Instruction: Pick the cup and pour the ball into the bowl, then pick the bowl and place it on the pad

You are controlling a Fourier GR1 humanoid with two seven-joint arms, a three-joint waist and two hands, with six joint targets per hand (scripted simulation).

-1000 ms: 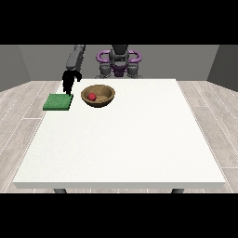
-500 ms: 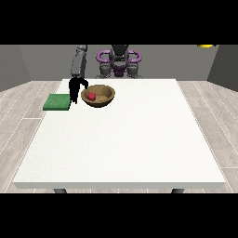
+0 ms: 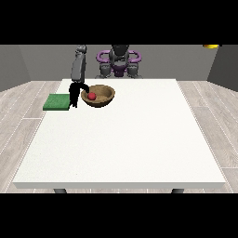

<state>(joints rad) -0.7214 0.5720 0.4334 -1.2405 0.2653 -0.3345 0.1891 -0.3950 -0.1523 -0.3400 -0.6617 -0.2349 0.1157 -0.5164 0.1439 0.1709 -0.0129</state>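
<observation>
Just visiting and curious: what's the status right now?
Hand at view's left at bowl rim, fingers unclear. Ball in bowl. Pad beside, nothing on it. Other hand unseen.

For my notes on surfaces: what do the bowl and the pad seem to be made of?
The bowl looks like wood: brown, matte, lighter inside. The pad looks like soft foam or fabric: flat, dull green, no shine. Neither material is certain from this view.

A brown wooden bowl (image 3: 98,96) stands upright at the bench's far left, holding a red ball (image 3: 92,96) on its nine o'clock side, and at the bowl's nine o'clock a flat green pad (image 3: 56,102) lies near the bench's edge.
</observation>
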